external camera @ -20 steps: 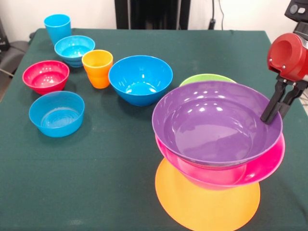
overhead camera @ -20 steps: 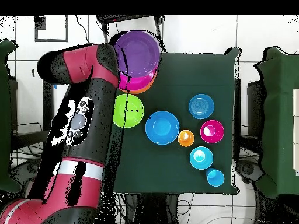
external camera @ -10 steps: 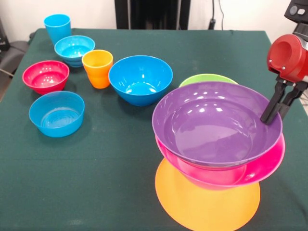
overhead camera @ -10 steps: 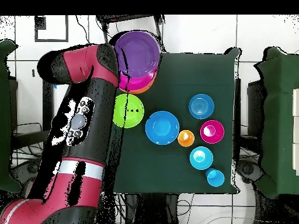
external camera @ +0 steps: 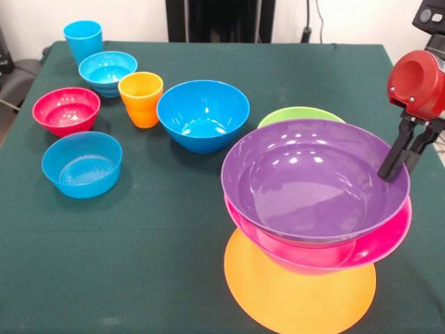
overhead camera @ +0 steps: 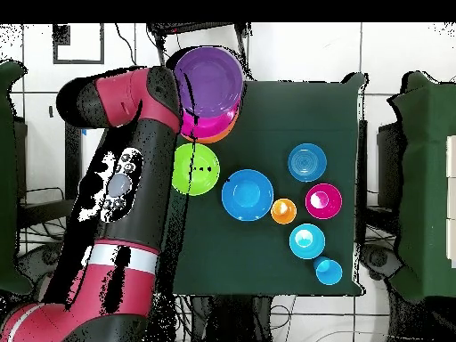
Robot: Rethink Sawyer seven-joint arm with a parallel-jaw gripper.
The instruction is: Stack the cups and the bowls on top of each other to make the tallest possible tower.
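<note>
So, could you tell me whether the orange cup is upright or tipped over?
Upright: the orange cup stands open mouth up on the table.

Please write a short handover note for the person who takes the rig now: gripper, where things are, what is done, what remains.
Gripper: shut on the purple bowl rim.
Done: orange plate as base, pink bowl on it, purple bowl on top.
Left on the table: green bowl behind the stack, big blue bowl, orange cup, blue cup, red bowl, two small blue bowls.
</note>
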